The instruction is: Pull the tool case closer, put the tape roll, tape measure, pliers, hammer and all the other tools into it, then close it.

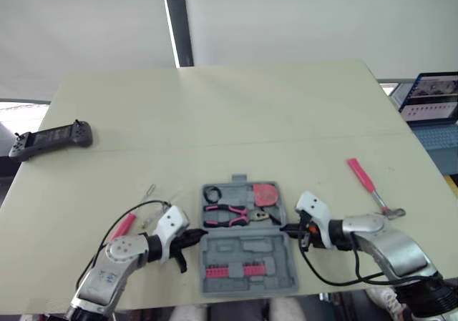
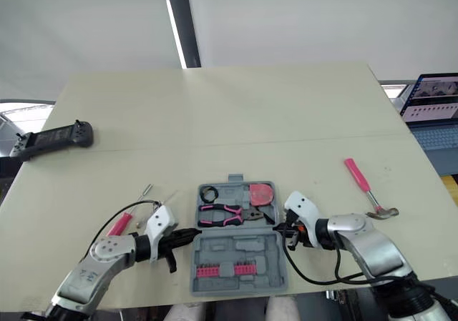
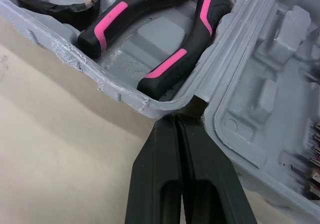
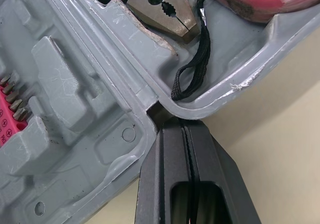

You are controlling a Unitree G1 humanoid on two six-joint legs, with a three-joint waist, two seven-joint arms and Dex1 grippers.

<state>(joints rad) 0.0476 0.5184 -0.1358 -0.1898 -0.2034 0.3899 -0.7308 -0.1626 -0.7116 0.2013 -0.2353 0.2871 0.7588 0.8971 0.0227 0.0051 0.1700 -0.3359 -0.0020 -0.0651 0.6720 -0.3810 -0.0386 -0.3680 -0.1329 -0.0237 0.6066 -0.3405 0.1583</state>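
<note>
The grey tool case lies open near the table's front edge. Its far half holds a black tape roll, pink-handled pliers and a pink tape measure. A row of pink-mounted bits sits in the near half. My left gripper is shut, its tips touching the case's left side at the hinge notch. At the right end of the hinge, my right gripper is likewise shut against the case. A pink hammer lies to the right and a pink screwdriver to the left.
A black handheld controller rests near the table's left edge. A laptop stands beyond the right edge. A small metal piece lies left of the case. The far part of the table is bare.
</note>
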